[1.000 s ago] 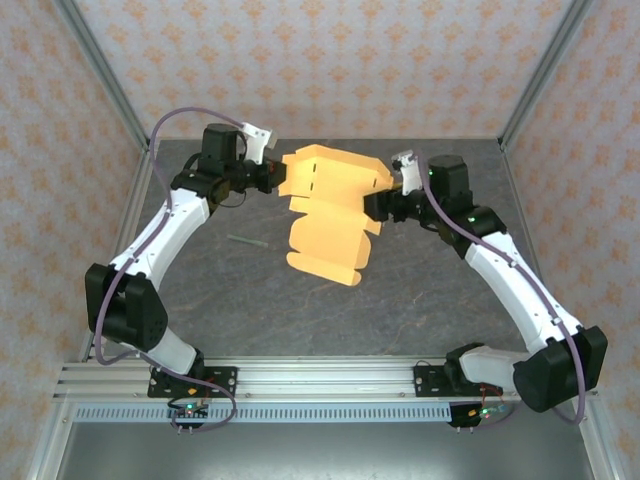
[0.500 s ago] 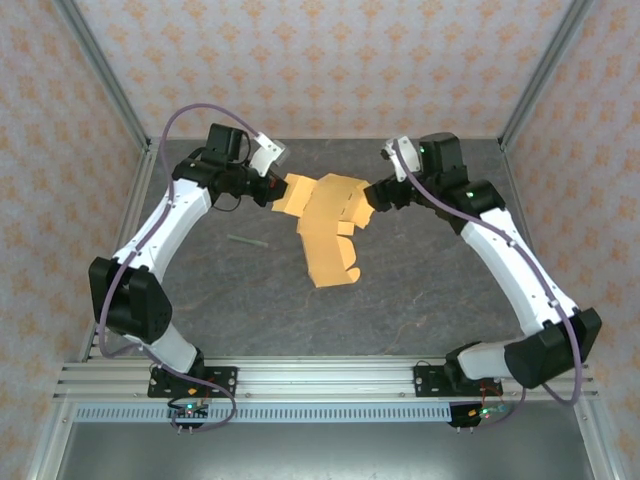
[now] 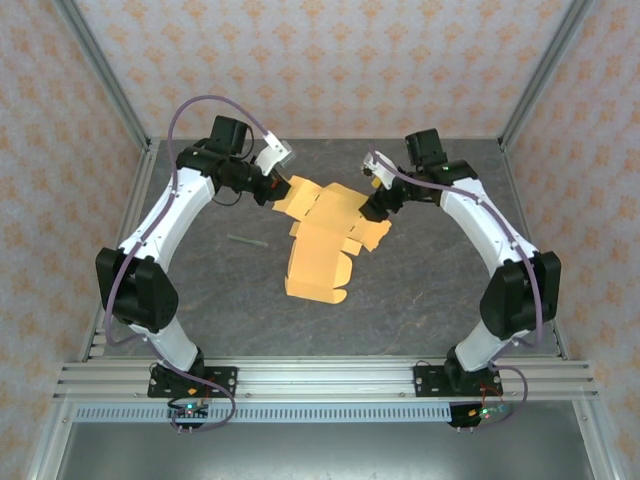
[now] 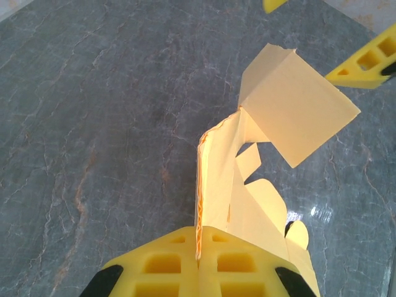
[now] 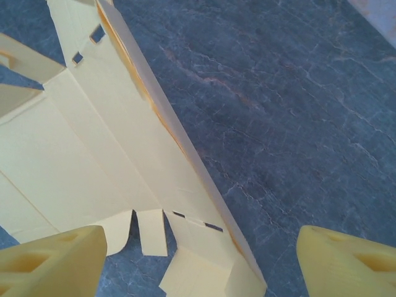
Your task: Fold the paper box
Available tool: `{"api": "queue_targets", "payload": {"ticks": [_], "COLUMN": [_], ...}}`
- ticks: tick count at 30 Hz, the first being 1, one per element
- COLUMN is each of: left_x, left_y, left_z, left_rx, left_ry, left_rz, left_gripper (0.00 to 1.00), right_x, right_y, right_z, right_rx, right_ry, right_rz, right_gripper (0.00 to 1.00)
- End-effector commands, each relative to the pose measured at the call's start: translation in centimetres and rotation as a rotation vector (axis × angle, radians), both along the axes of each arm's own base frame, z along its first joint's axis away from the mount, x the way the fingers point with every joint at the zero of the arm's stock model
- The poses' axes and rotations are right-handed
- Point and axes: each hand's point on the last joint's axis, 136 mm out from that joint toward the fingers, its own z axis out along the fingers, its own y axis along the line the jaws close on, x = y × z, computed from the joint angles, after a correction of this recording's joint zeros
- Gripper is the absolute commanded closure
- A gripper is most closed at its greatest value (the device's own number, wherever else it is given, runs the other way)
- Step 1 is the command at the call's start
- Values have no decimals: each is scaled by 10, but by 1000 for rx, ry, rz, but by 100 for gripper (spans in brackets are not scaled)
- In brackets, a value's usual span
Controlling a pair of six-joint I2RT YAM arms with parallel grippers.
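**Left pinches a corner, right just straddles the card**

So the paper box (image 3: 318, 245) is a half-creased orange-yellow sheet right now, not a box shape. The left gripper (image 3: 273, 188) has its fingers (image 4: 182, 240) squeezed together on one corner of it. From the left wrist view, the card comes edge-on straight out from between the pads and runs away from them, with a flap (image 4: 294, 111) folded up at the end farthest from the fingertips.

The right gripper (image 3: 373, 208) has its fingers (image 5: 52, 260) spread wide. The opposite edge of the sheet sits in the gap between them, nearer one finger than the other. Can't tell if either pad actually touches the card.

In the top view the sheet's long axis runs from the span between the two grippers down toward the arm bases, leaning a bit left. Its free end (image 3: 312, 290) with the rounded tab is well away from both sets of fingers. Whether that end rests on the grey table (image 3: 430, 300) or hangs over it, I can't tell.
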Motion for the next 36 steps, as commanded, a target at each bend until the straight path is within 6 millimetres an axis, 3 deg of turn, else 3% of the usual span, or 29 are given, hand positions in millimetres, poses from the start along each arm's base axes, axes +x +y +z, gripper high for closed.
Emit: {"api": "queue_targets", "payload": {"ticks": [1, 8, 14, 26, 31, 36], "left_x": [-5, -5, -3, -4, -3, -1], "left_y": [-7, -8, -8, -9, -10, -9], "left_z": [9, 9, 7, 3, 1, -2], "left_rx": [-18, -21, -21, -34, -37, -35], "left_ry": [-9, -11, -6, 1, 6, 14], "left_rz": [-46, -47, -44, -44, -41, -34], "left_gripper": [100, 100, 100, 100, 100, 100], "right_x": [-3, 5, 8, 14, 12, 10], "right_y": [16, 25, 13, 10, 13, 13], "right_z": [3, -3, -5, -14, -11, -8], "right_rx": [44, 85, 145, 207, 240, 252], "right_ry": [-16, 29, 34, -11, -18, -18], "right_rz": [134, 204, 191, 175, 193, 198], "right_gripper": [21, 36, 47, 70, 72, 80]}}
